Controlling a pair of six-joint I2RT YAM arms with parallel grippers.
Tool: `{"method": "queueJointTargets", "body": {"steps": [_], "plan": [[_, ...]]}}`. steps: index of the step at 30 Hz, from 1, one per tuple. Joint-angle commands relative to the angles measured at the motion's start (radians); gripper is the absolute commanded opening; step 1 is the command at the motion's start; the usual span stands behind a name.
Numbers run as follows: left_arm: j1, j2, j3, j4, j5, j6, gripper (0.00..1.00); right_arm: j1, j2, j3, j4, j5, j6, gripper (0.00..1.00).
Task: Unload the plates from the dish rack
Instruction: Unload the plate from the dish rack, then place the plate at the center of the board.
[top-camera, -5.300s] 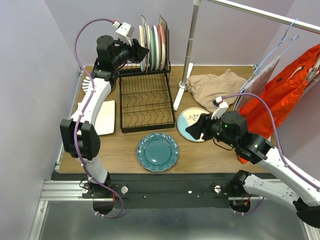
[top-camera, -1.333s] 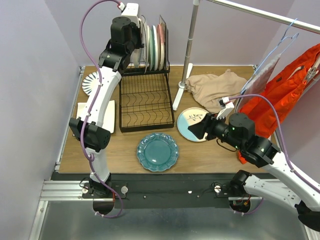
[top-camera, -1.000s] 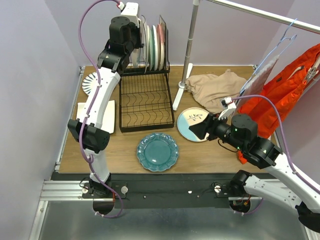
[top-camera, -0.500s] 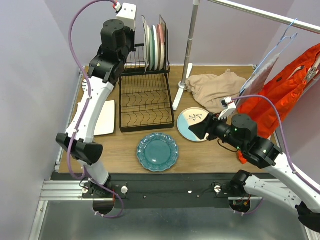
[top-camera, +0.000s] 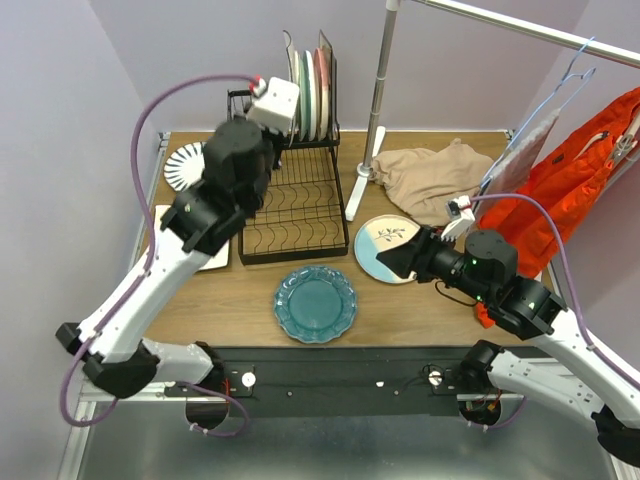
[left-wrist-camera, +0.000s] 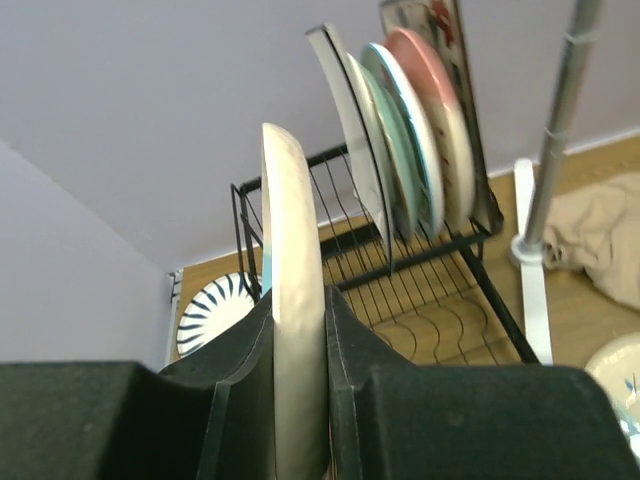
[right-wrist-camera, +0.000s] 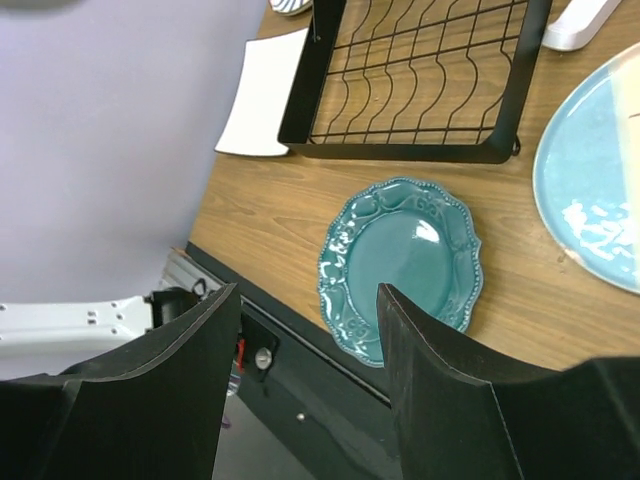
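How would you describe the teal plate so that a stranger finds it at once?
Start from the black dish rack on the wooden table. The teal plate lies flat just in front of it, on the near side. Only it has a scalloped rim and deep teal colour; the cream-blue plate beside it is smooth-edged.

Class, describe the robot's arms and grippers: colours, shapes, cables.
The left arm and right arm have white links with black joints. A purple cable loops along each, and a white camera box sits at the wrist. The left gripper and right gripper have broad matte-black fingers.
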Motion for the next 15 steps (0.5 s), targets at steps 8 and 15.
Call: {"method": "queueJointTargets", "body": {"steps": [8,15], "plan": [[-0.569,-0.260,-0.434,0.191,-0.598,0.166,0.00,-0.041,0.225,0.129,-0.009,0.025,0.080,0.73],[-0.768,-0.298,-0.612,0.294,-0.697,0.223,0.00,-0.260,0.368,0.325,-0.013,-0.210,0.105,0.79]]}}
